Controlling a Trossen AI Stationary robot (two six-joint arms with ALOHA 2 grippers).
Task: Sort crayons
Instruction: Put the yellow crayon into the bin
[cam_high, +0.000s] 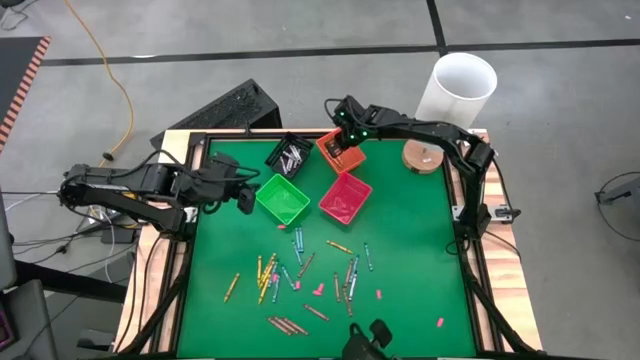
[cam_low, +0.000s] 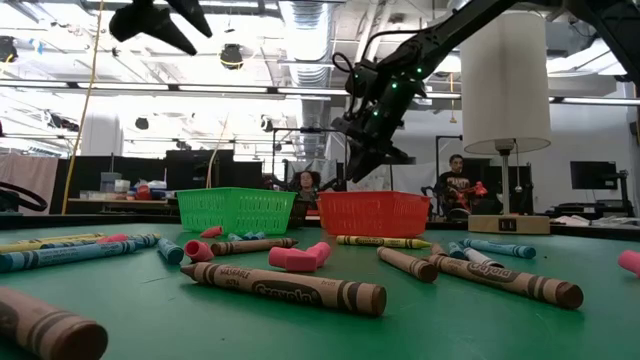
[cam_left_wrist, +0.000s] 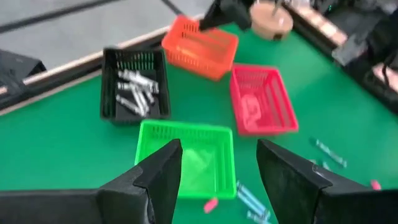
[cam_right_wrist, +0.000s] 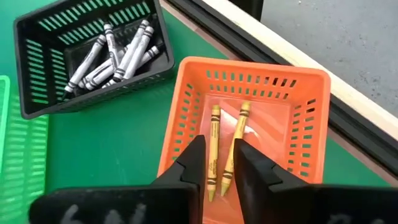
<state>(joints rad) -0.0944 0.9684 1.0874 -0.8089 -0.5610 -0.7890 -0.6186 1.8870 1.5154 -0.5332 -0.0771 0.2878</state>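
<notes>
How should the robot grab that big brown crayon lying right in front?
Grip the brown crayon around its middle, coming straight down from above. It lies flat on the green table with open space on both long sides, so the fingers could likely close across its thin width. The tip tapers and would probably slip.

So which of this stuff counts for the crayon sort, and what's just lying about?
Job:
loose crayons
grey crayons in black bin
yellow crayons in orange bin
green bin
red bin

Lying about:
pink bits
white cylinder
round wooden base
</notes>
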